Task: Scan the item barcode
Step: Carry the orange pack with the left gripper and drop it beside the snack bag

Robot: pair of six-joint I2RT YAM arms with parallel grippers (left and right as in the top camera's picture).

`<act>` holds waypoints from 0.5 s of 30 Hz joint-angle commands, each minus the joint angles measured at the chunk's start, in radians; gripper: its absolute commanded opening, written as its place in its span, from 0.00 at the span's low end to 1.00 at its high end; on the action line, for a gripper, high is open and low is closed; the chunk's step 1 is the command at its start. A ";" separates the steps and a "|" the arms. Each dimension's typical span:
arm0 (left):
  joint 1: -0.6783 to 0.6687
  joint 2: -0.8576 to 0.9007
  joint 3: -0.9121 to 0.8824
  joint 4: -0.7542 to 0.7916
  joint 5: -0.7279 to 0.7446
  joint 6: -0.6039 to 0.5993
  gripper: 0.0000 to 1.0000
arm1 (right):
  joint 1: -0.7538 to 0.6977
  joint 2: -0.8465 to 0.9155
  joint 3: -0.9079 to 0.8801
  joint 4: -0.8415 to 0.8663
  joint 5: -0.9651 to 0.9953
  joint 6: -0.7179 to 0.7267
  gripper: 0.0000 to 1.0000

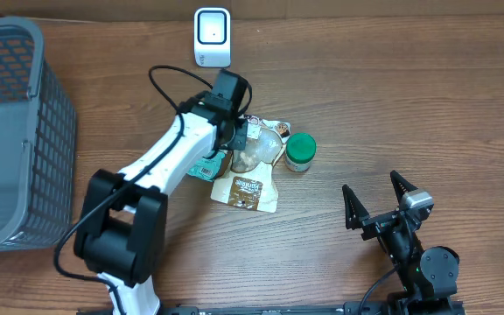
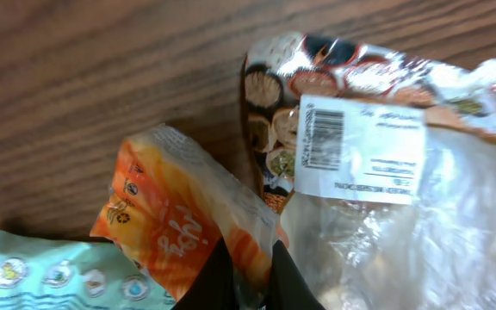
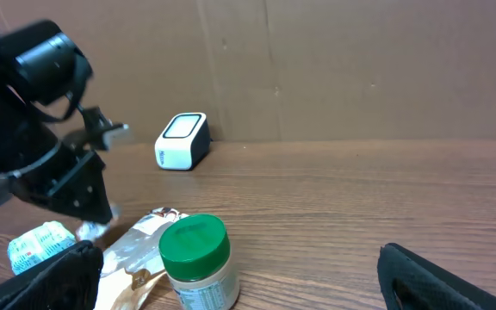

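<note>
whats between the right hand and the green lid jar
Nothing: only bare wooden table separates the open right hand from the green-lidded jar, clearest in the overhead view.

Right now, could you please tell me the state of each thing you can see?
Left fingers: shut, apparently pinching the orange packet by its edge.
Right fingers: open, holding nothing.
Jar: upright, green lid on.
Clear bag: lying with its barcode label facing up.
Brown pouch: lying flat.
Scanner: standing upright.
Basket: upright.
</note>
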 commanded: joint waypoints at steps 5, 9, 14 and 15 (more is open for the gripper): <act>-0.002 0.016 -0.009 0.020 -0.044 -0.058 0.04 | -0.006 -0.012 -0.010 0.005 -0.005 0.000 1.00; -0.001 0.016 -0.009 0.032 -0.048 -0.064 0.11 | -0.006 -0.012 -0.010 0.005 -0.005 0.000 1.00; -0.001 0.015 -0.005 0.027 -0.047 -0.077 0.80 | -0.006 -0.012 -0.010 0.005 -0.005 0.000 1.00; 0.000 0.010 0.003 0.016 -0.040 -0.077 0.82 | -0.006 -0.012 -0.010 0.005 -0.005 0.000 1.00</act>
